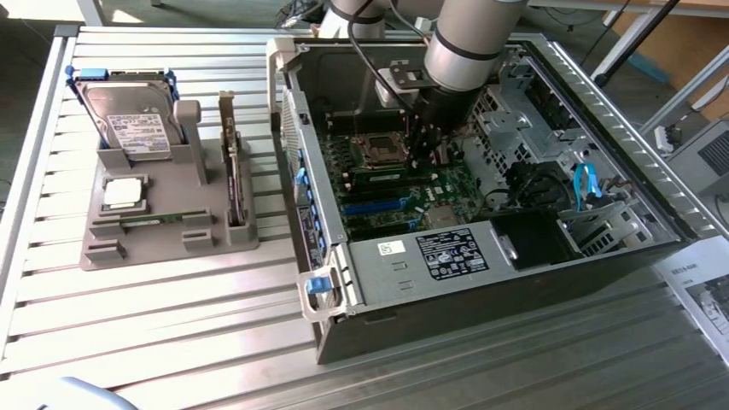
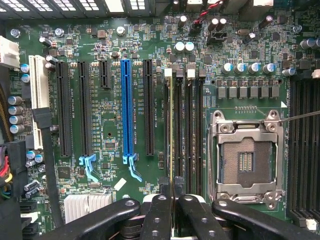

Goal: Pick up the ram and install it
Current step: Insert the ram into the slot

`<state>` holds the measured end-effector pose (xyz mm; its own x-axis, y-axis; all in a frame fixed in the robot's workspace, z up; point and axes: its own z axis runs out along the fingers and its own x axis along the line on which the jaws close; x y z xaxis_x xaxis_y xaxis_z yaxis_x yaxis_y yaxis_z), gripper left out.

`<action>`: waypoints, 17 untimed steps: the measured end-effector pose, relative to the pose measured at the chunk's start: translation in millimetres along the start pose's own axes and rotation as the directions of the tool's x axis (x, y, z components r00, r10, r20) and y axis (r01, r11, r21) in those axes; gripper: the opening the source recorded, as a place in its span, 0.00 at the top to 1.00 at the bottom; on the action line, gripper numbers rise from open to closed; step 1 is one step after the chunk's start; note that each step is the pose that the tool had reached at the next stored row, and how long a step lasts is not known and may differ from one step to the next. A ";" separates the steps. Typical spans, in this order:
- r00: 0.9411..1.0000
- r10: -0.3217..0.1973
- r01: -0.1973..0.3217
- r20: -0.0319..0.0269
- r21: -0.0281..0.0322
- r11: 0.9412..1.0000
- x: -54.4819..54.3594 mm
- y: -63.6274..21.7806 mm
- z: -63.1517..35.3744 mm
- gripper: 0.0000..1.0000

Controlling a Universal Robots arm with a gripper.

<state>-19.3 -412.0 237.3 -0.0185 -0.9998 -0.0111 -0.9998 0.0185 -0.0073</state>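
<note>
Shows, in the exterior view, an open computer case (image 1: 456, 320) lying on its side on a slatted metal table (image 1: 171, 325), with the arm (image 1: 467, 43) reaching down into it over the motherboard (image 1: 393, 184). Places the gripper (image 2: 172, 189) low above the board, between the long card slots and the empty processor socket (image 2: 247, 160). Presents the fingers (image 2: 159, 212) drawn almost together, leaving only a narrow gap and pinching the upper edge of the ram (image 2: 171, 125). Renders the ram edge-on in the wrist view as a thin pale-green strip, upright and lined up along the outermost of the black memory slots (image 2: 194, 125), the one just beside a long black card slot (image 2: 149, 107). Gives no means of telling full seating in that slot. Sets a blue card slot (image 2: 127, 110) next along, then further black slots and a white slot (image 2: 36, 95) toward the board's edge. Includes, on the exterior view's left and well apart from the case, a grey holder (image 1: 148, 248) on the table, carrying a hard drive (image 1: 131, 111) with a white label, propped upright, and an expansion card (image 1: 234, 171) standing on edge beside it. Includes inside the case a blue cable (image 1: 586, 184) toward the exterior view's right and a labelled silver box (image 1: 450, 252) at the near edge of the board.
</note>
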 end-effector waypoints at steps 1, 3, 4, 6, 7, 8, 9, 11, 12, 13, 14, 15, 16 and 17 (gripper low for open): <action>1.000 0.000 0.000 0.000 0.000 1.000 -0.1 0.0 0.1 0.88; 1.000 0.000 0.000 0.000 0.000 1.000 -0.2 0.0 0.1 0.88; 1.000 0.000 0.000 0.000 0.000 1.000 -0.2 0.0 0.0 0.88; 1.000 0.000 0.000 0.000 0.000 1.000 -0.5 0.0 0.0 0.88; 1.000 0.000 0.000 0.000 0.000 1.000 -0.6 0.0 0.0 0.88; 1.000 0.000 0.000 0.000 0.000 1.000 -0.6 0.0 0.0 0.88; 1.000 0.000 0.000 0.000 0.000 1.000 -0.6 0.0 0.0 0.88; 1.000 0.000 0.000 0.000 0.000 1.000 -0.6 0.0 -0.3 0.88; 1.000 0.000 0.000 0.000 0.000 1.000 -0.6 0.0 -0.7 0.88; 1.000 0.000 0.000 0.000 0.000 1.000 -0.6 0.0 -1.3 0.88; 1.000 0.000 0.000 0.000 0.000 1.000 -0.6 0.0 -1.9 0.88; 1.000 0.000 0.000 0.000 0.000 1.000 -0.6 0.0 -2.5 0.88; 1.000 0.000 0.000 0.000 0.000 1.000 -0.6 0.0 -2.6 0.88; 1.000 0.000 0.000 0.000 0.000 1.000 -0.6 0.0 -2.6 0.88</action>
<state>-19.3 -411.4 239.9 -0.0182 -0.9998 -0.0114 -0.9998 0.0183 -0.0074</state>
